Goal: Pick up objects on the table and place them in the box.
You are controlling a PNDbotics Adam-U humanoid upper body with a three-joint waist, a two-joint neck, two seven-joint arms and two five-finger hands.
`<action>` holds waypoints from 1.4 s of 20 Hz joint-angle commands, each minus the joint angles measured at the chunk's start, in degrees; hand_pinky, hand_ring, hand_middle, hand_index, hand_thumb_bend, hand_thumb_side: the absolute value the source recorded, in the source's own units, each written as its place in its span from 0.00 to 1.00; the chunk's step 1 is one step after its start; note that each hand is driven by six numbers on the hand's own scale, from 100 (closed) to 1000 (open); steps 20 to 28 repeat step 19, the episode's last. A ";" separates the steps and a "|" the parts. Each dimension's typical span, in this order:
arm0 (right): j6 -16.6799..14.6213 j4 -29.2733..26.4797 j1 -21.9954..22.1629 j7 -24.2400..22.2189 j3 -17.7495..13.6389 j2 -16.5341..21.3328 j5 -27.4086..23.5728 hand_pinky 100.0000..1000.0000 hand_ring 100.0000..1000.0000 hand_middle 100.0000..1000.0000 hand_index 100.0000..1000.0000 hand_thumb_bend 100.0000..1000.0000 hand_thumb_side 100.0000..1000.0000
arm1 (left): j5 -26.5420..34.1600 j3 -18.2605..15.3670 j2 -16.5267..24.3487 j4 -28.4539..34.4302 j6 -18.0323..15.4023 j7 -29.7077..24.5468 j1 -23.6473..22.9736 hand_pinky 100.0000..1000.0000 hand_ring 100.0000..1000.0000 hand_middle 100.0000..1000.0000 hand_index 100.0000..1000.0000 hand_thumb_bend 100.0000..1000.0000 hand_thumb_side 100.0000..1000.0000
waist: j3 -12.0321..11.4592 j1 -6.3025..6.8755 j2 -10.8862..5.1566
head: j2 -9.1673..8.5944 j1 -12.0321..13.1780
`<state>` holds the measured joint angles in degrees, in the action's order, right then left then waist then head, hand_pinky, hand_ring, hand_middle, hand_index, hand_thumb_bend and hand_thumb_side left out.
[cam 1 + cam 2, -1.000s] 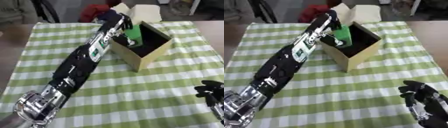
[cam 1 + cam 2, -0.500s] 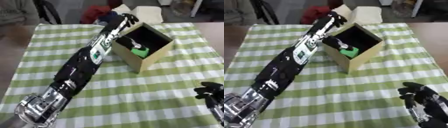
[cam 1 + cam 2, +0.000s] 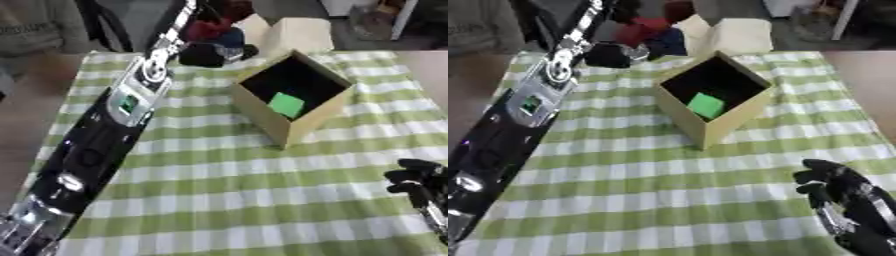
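Green block (image 3: 705, 105) lying inside open box (image 3: 308, 117) at far centre; left hand (image 3: 208, 54) far-left over dark objects, finger state unclear; right hand (image 3: 830, 179) idle, curled, near-right; best approached from above, clear of the box.

The surface (image 3: 227, 200) before me wears a green-and-white checked cloth that runs from its near edge to its far one. An open cardboard box (image 3: 293, 95) stands on it toward the far side, turned cornerwise to me. Just beyond the box, at the far edge, dark and red things (image 3: 645, 37) sit bunched together; I cannot make them out.
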<state>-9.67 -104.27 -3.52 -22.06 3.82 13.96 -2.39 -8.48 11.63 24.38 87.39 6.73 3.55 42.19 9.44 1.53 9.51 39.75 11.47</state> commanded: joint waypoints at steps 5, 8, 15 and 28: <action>-0.07 -0.68 -0.17 0.80 -0.81 1.05 0.22 0.67 0.76 0.57 0.82 0.00 0.36 | 8.10 -3.99 1.54 11.56 1.86 1.57 -8.57 0.78 0.60 0.54 0.69 0.67 0.24 | -0.73 -0.29 -0.98 | 0.54 -0.41; -0.08 -0.76 -0.24 0.93 -0.92 1.01 0.18 0.67 0.76 0.57 0.82 0.00 0.36 | 9.73 -5.19 0.10 13.18 1.86 1.99 -11.77 0.78 0.60 0.54 0.69 0.66 0.25 | -0.89 -0.36 -0.89 | 0.60 -0.61; -0.01 -0.71 -0.03 1.11 -1.09 0.95 0.28 0.67 0.76 0.57 0.82 0.00 0.36 | 11.78 -6.74 -1.15 15.45 1.14 2.83 -16.50 0.79 0.60 0.54 0.69 0.64 0.27 | -1.37 -0.32 -1.00 | 0.97 -0.71; -0.01 -0.73 0.02 1.14 -1.12 0.96 0.22 0.67 0.76 0.57 0.82 0.00 0.36 | 12.28 -7.47 -1.59 15.84 0.93 3.32 -18.06 0.79 0.60 0.54 0.69 0.64 0.28 | -1.62 -0.38 -1.09 | 0.94 -0.83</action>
